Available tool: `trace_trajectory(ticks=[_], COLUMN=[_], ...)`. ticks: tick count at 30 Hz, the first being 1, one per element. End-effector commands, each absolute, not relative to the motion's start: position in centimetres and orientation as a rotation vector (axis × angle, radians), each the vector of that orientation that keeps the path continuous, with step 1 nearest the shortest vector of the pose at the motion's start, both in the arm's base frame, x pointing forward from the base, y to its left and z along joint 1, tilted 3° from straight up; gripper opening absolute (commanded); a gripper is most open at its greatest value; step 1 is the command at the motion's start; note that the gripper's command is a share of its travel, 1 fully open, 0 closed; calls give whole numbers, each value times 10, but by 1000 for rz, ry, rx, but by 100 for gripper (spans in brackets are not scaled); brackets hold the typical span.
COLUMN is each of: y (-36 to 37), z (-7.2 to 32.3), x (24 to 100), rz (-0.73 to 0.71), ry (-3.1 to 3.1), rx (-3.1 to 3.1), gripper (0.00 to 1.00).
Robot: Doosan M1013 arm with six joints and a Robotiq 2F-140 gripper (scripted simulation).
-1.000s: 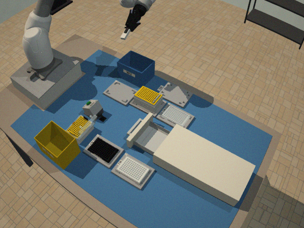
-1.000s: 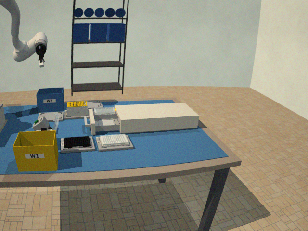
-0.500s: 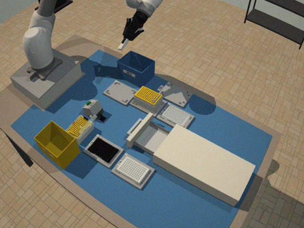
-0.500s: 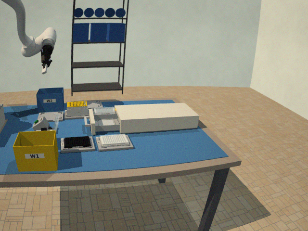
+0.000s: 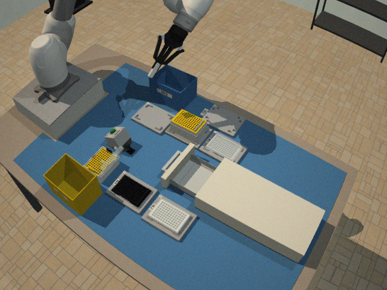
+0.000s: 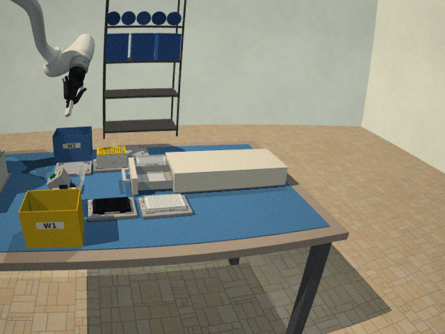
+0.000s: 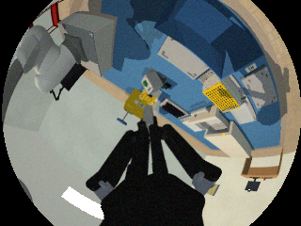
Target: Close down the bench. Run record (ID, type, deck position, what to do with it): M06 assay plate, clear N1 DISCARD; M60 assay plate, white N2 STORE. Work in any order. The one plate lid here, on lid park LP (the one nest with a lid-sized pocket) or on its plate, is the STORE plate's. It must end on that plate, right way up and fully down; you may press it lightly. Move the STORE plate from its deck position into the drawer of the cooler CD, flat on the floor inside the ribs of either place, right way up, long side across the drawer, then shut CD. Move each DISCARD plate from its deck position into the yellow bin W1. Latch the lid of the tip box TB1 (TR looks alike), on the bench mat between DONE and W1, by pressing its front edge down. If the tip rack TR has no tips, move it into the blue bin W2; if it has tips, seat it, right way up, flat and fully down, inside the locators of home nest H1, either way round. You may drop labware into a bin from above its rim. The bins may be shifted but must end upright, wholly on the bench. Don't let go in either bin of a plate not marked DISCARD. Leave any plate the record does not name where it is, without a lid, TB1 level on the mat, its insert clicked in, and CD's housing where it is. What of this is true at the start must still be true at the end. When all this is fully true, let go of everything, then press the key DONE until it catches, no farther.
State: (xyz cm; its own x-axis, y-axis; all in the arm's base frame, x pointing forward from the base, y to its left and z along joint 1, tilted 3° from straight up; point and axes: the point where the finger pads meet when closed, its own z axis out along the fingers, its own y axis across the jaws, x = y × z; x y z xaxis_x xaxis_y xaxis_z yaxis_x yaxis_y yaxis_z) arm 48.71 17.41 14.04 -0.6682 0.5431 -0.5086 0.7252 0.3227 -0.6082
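My gripper (image 5: 152, 70) is shut and empty, hanging high above the blue bin W2 (image 5: 173, 86); it also shows in the exterior view (image 6: 68, 109) and the wrist view (image 7: 149, 109). The white plate (image 5: 169, 215) lies in nest N2 at the front. A clear plate (image 5: 223, 145) lies in a nest behind the cooler drawer. The yellow-topped tip rack TR (image 5: 188, 123) stands on a nest in the middle back. Tip box TB1 (image 5: 101, 161) stands with its clear lid raised between the key DONE (image 5: 117, 135) and the yellow bin W1 (image 5: 71, 183). The drawer (image 5: 187, 173) of cooler CD (image 5: 259, 206) is open and empty.
A black plate (image 5: 131, 190) lies in a nest beside N2. An empty nest with corner locators (image 5: 152, 116) lies left of TR, and another empty nest (image 5: 225, 119) lies to its right. The arm's base block (image 5: 57, 99) stands at the back left.
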Motion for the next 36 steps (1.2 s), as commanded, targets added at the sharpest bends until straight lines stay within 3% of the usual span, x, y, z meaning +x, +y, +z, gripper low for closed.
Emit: trace_trajectory(ticks=[1, 36], y=[167, 83], z=[138, 123], x=[490, 538], rz=[-1208, -651], ry=[2337, 1538], rx=[1278, 2424], gripper=[0, 0])
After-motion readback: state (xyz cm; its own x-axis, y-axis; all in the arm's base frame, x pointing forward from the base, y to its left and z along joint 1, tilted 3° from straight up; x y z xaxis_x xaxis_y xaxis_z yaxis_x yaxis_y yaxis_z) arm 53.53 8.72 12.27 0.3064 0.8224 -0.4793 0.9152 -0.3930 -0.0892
